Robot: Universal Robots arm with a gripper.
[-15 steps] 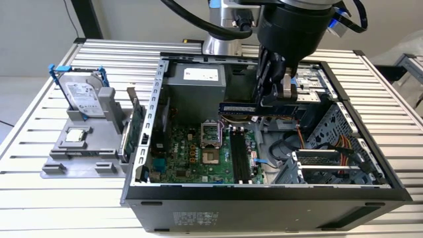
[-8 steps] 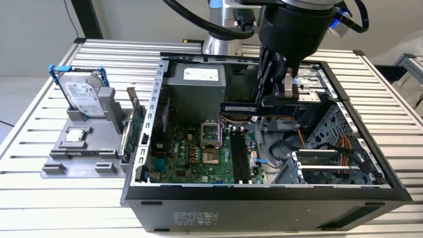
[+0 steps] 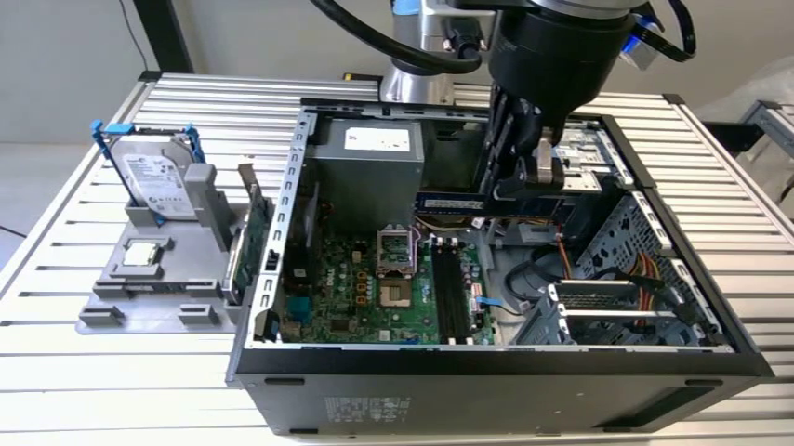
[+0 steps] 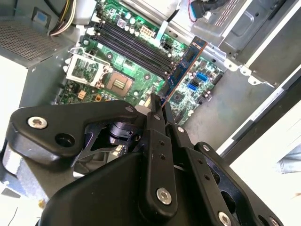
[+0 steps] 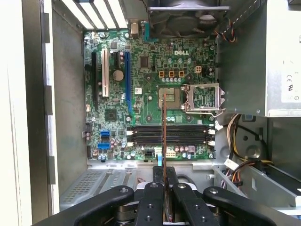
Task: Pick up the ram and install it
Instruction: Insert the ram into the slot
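In the exterior view we see an open computer case [image 3: 496,386] on a slatted metal table [image 3: 74,390]. Inside it, a green motherboard [image 3: 360,297] lies at six o'clock of the grey power supply [image 3: 366,177]. At nine o'clock of the case, a grey holder [image 3: 149,307] carries an upright hard drive [image 3: 159,181] and a green expansion card [image 3: 255,251].

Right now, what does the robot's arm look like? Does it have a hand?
The arm is a thick black tube with a silver joint. Fat black cables loop around it. Its end effector is black too, made of chunky hinged bars with shiny silver screws, like a metal claw.
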